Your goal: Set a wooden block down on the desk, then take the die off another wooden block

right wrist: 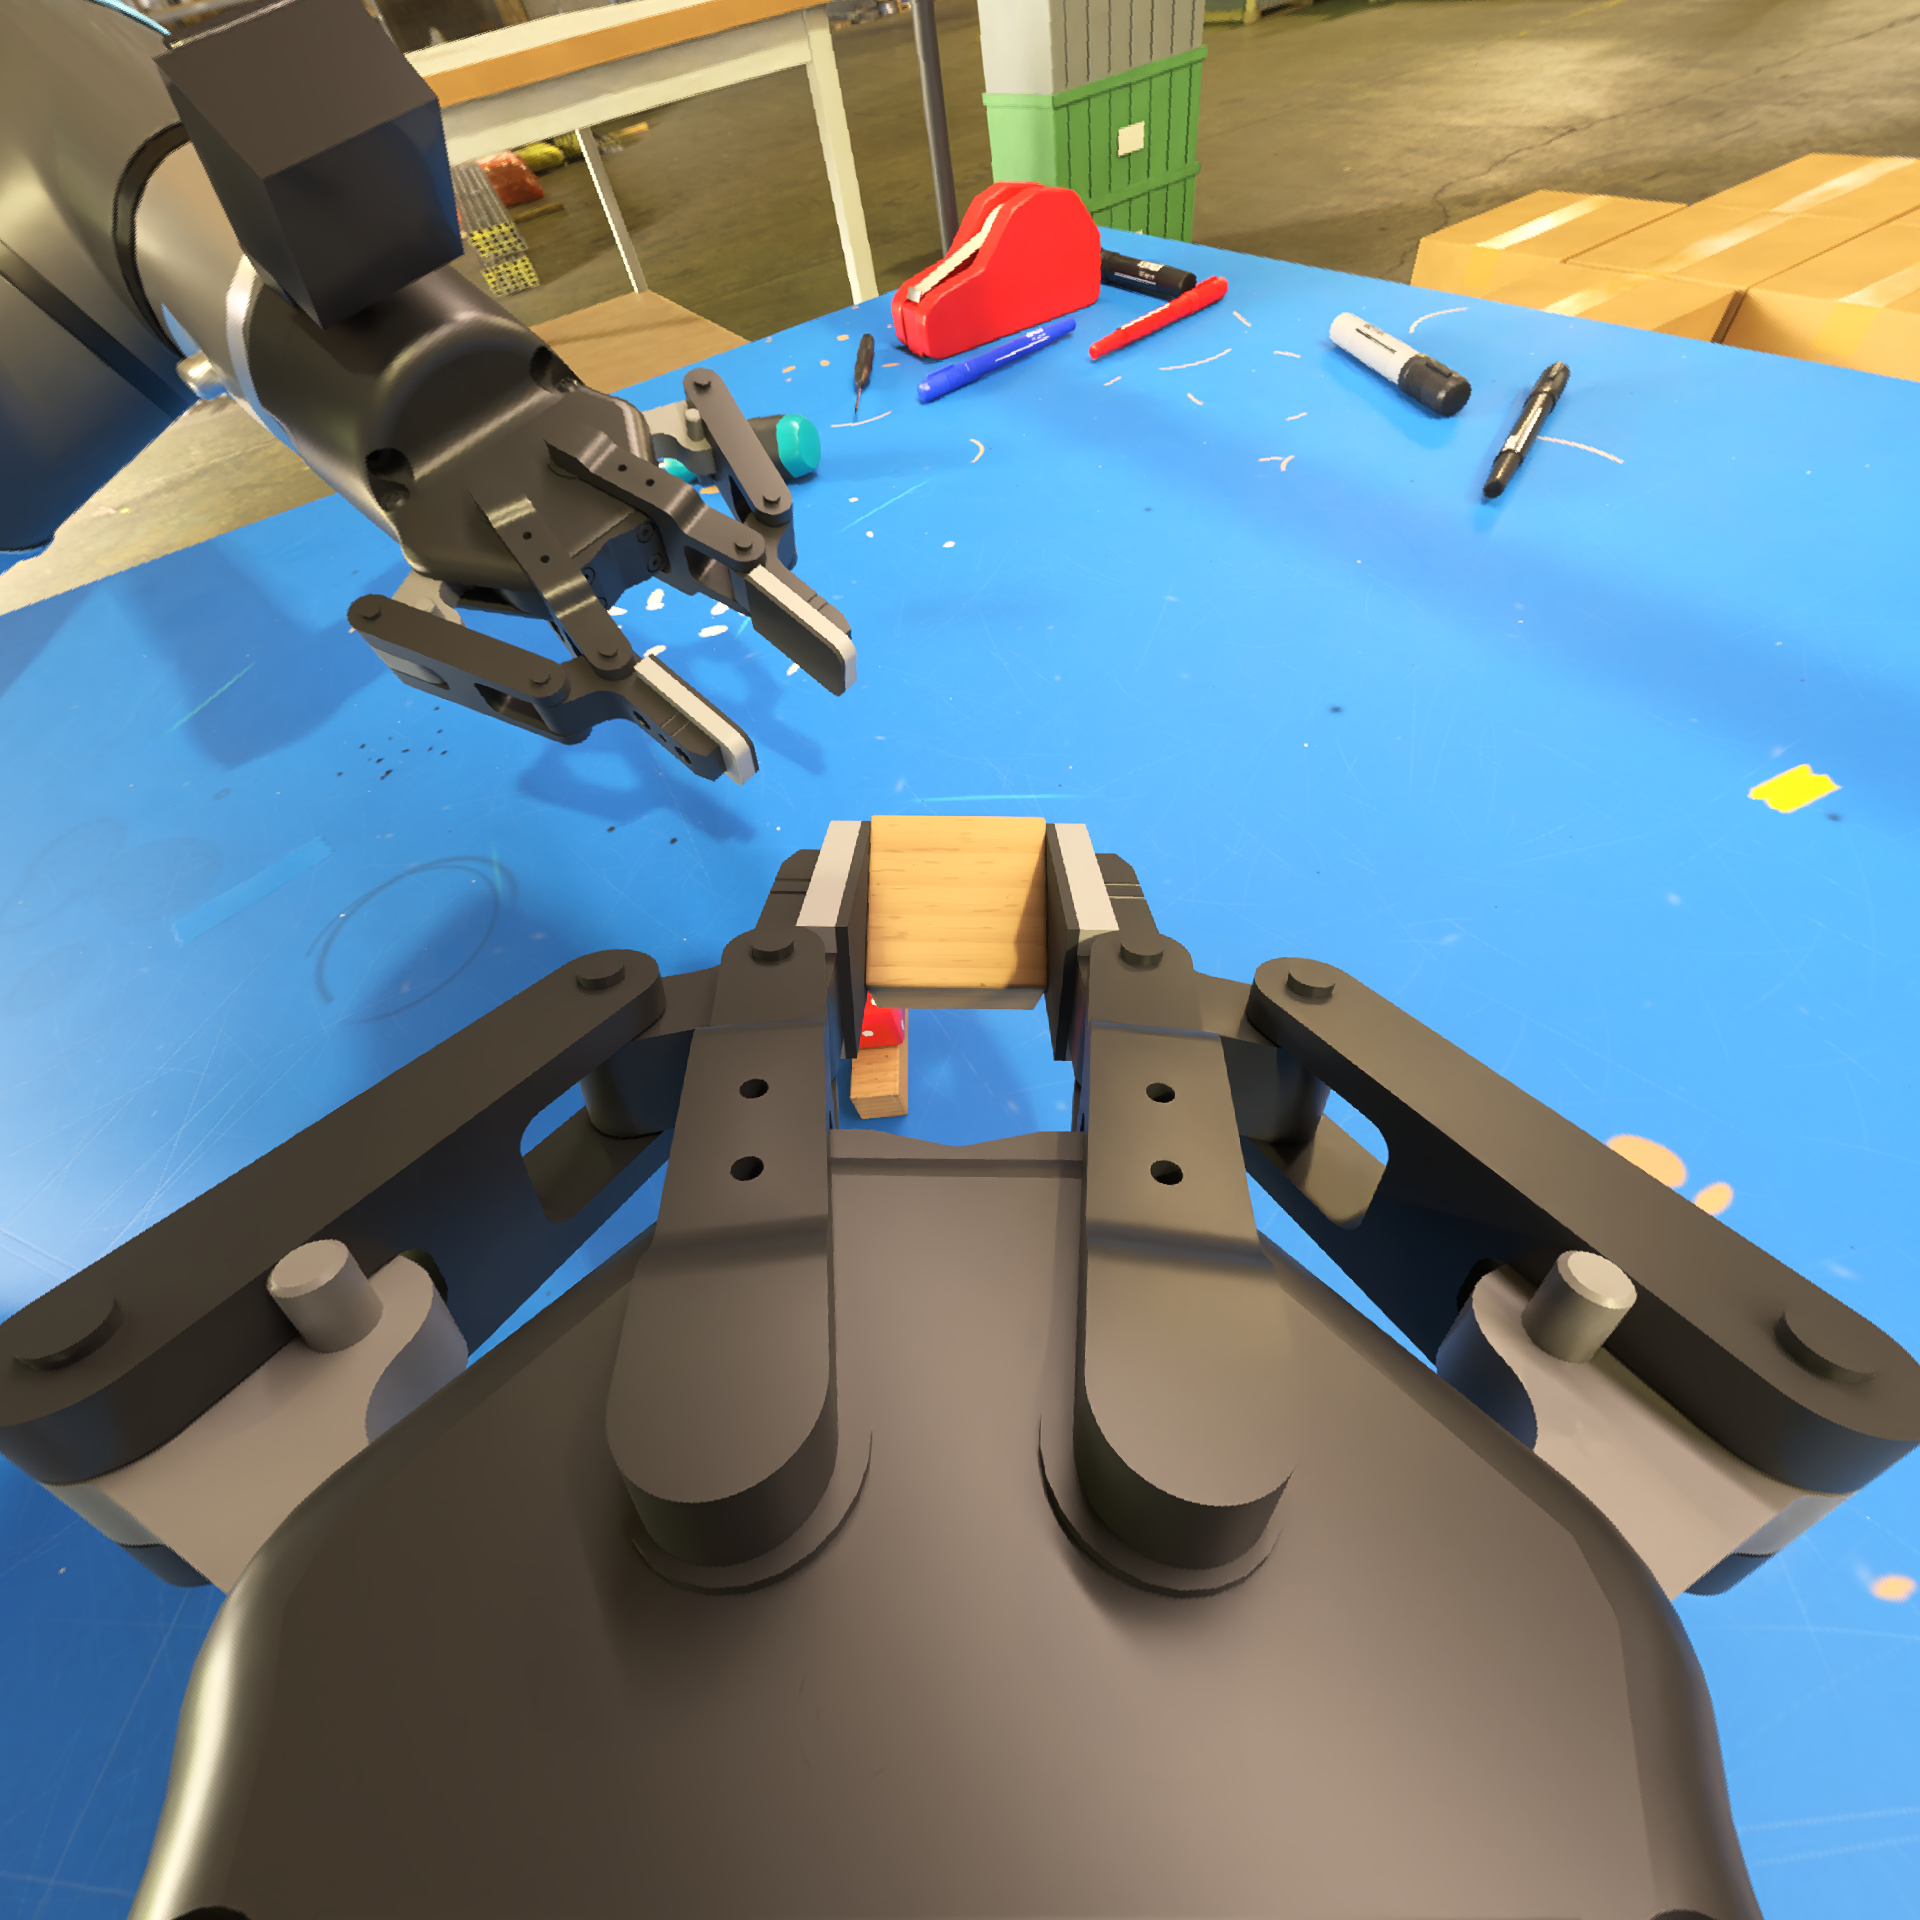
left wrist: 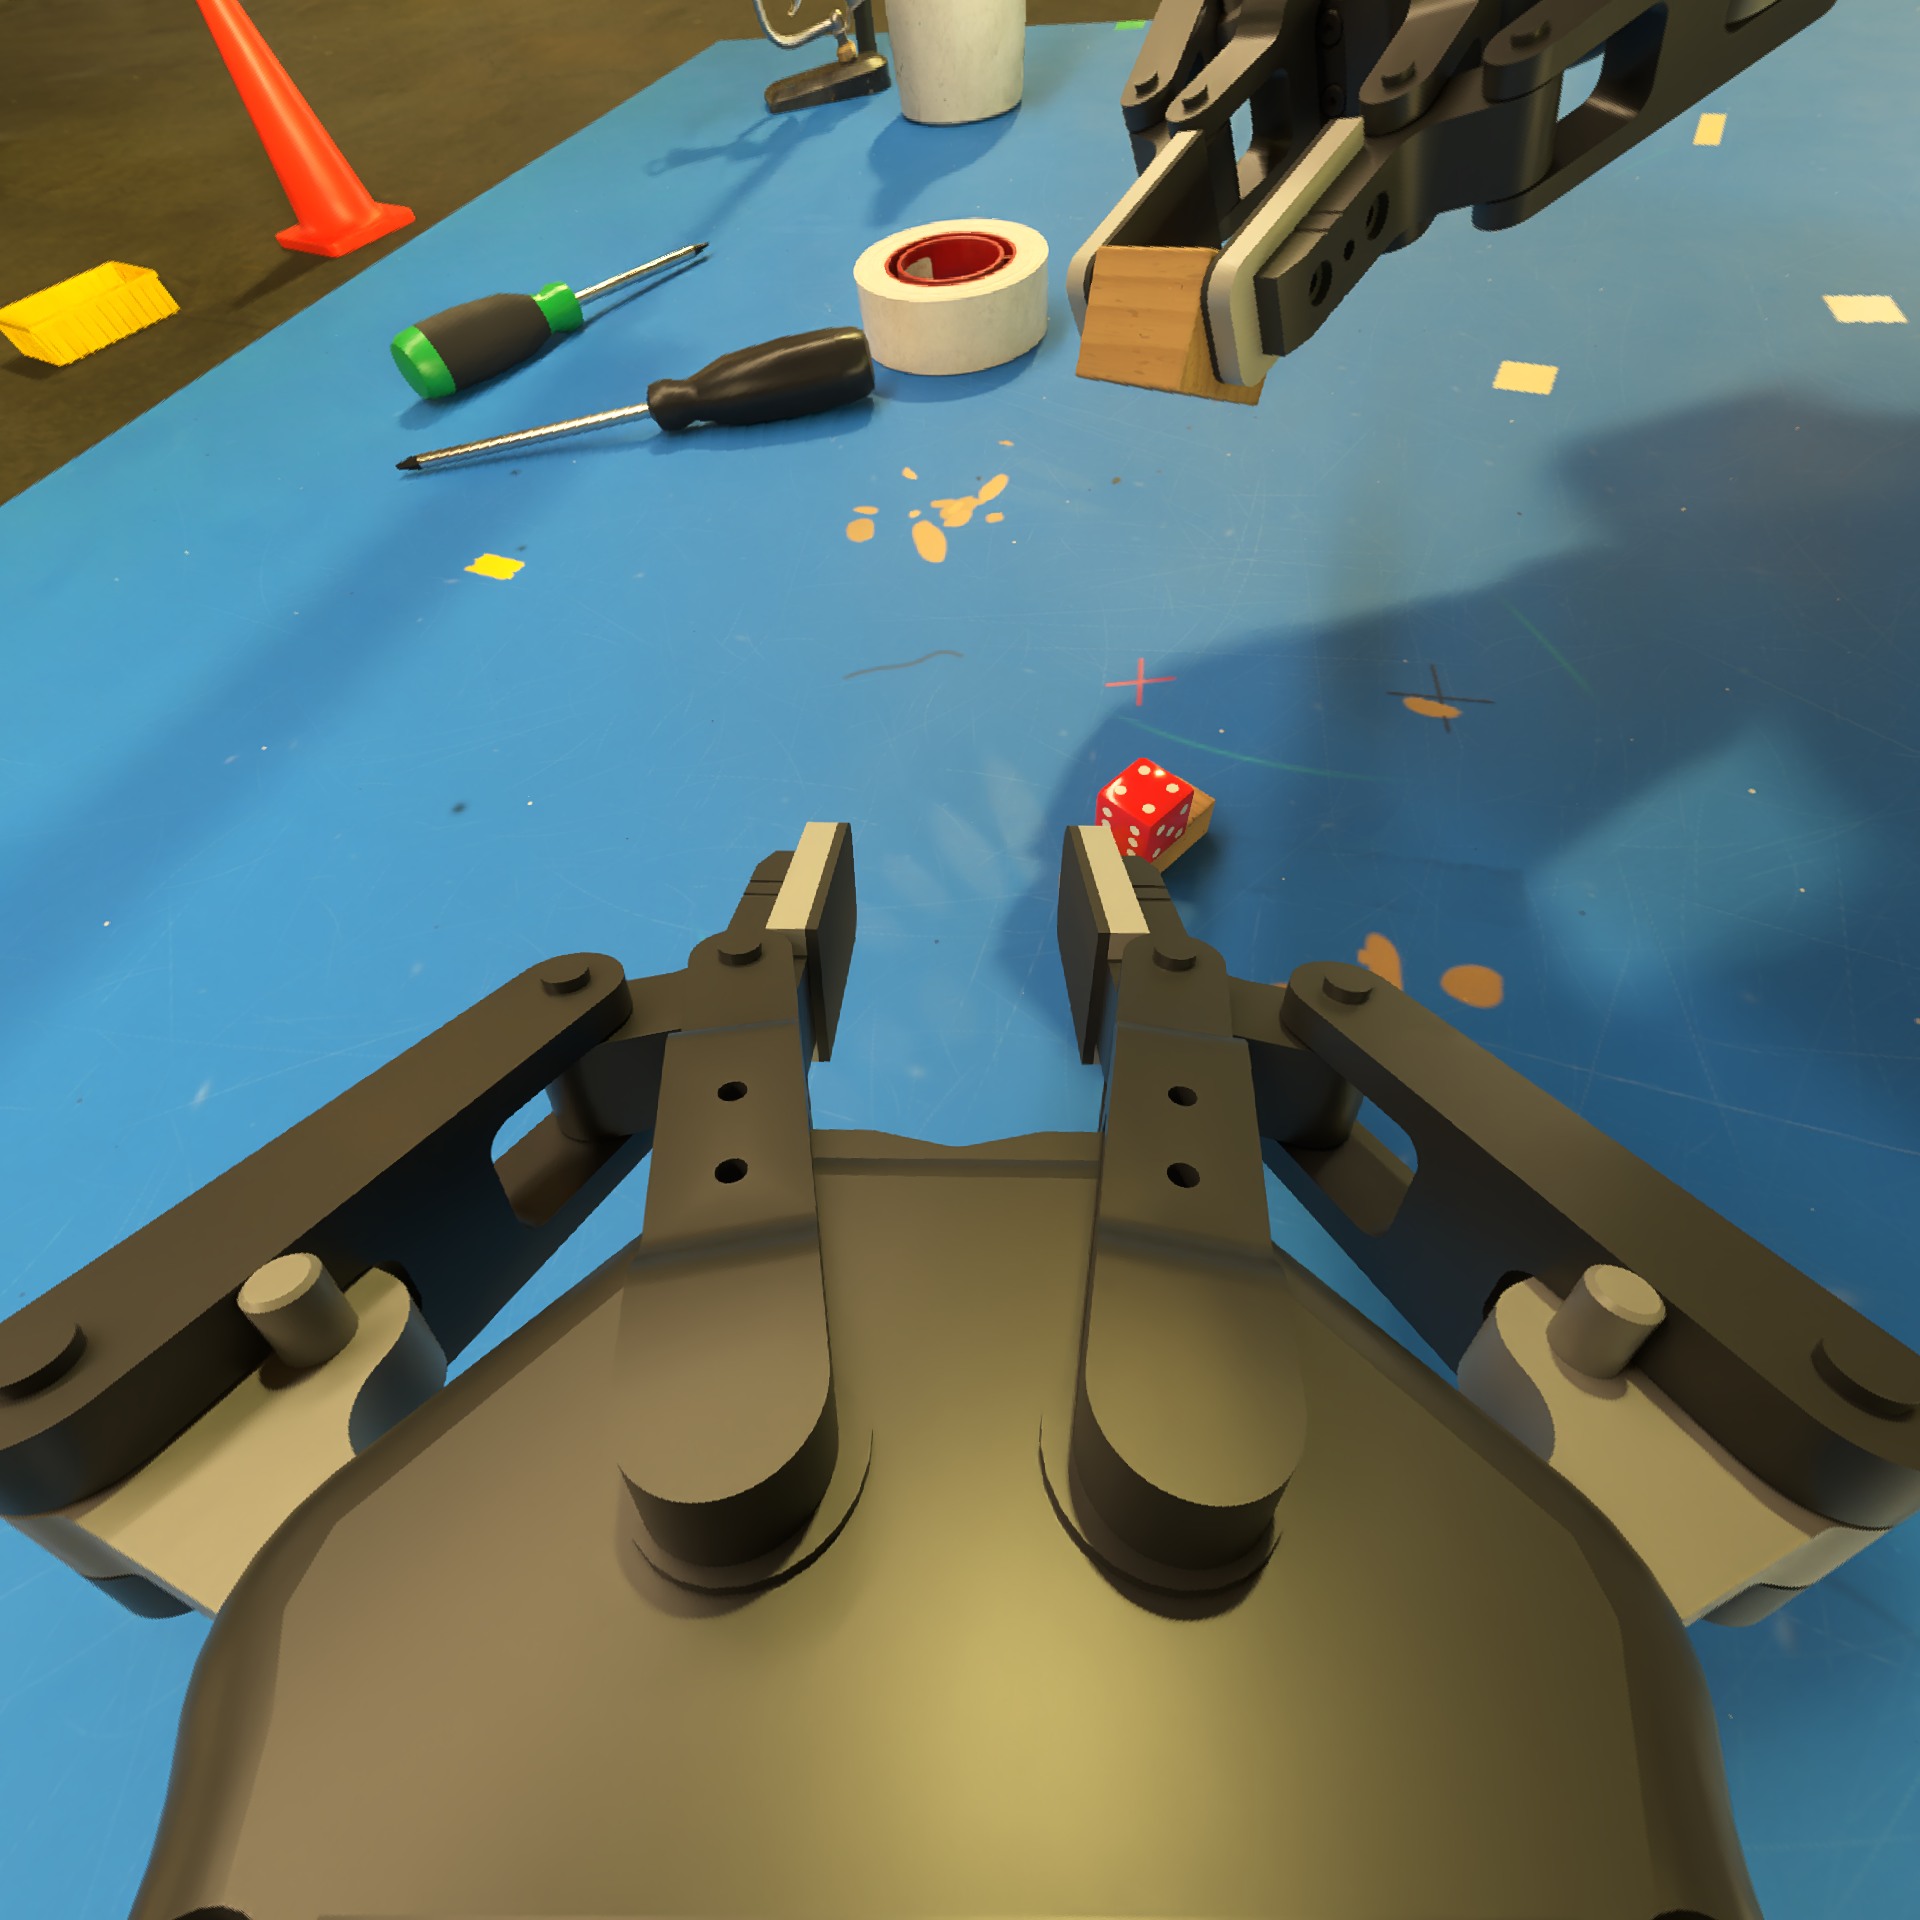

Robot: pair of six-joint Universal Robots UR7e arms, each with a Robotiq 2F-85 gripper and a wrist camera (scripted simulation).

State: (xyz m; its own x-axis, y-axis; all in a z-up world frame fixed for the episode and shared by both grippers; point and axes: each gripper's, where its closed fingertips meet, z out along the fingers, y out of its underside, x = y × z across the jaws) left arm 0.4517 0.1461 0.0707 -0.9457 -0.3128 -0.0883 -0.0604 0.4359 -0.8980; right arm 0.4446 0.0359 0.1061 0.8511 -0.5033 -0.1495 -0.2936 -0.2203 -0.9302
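- The held wooden block (right wrist: 956,902) is pinched between the two pads of the right tool (right wrist: 956,894), clear of the worktop (right wrist: 1351,644); my worry is that letting go from this height would make it drop and tumble rather than settle flat.
- In the right wrist view the red die (right wrist: 883,1023) and its own small wooden block (right wrist: 880,1081) peek out directly beneath the held block, so a straight descent could land on the die or knock it off its perch; shifting sideways first looks wiser.
- The left tool (left wrist: 956,914) is spread wide with nothing between its fingers, hovering just left of and nearer than the die (left wrist: 1143,805); its right finger (left wrist: 1107,914) overlaps the small block (left wrist: 1184,836) in that view, so I cannot tell whether they touch. An off-centre closing could push die and block together.
- The held block is pale, straight-grained wood with squared edges, gripped on two opposite faces. The die is glossy red with white pips and sits on top of the small block, covering only part of it.
- Farther off lie a roll of white tape (left wrist: 951,291) and two screwdrivers (left wrist: 665,400), well apart from the work.
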